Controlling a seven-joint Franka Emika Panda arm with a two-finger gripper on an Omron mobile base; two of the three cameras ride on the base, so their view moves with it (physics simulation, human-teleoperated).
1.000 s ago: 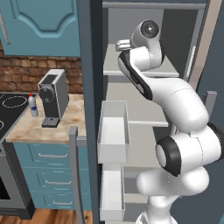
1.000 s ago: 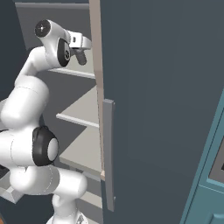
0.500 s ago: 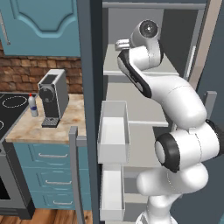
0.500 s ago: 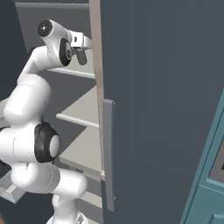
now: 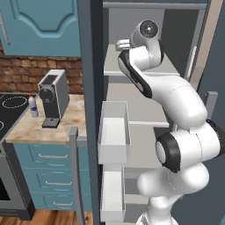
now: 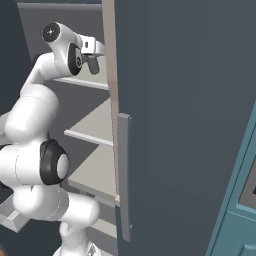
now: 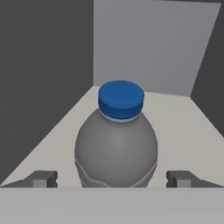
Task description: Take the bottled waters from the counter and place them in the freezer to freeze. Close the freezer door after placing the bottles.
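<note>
A grey bottle with a blue cap stands centre frame on a freezer shelf in the hand view, between the wide-open gripper fingers, which grip nothing. At mid left, the left base view shows the red-capped bottle on the counter beside the coffee machine.

Grey bottle between spread fingertips; bare shelf and freezer walls around

Kitchen: stovetop, coffee machine, counter, freezer
</note>
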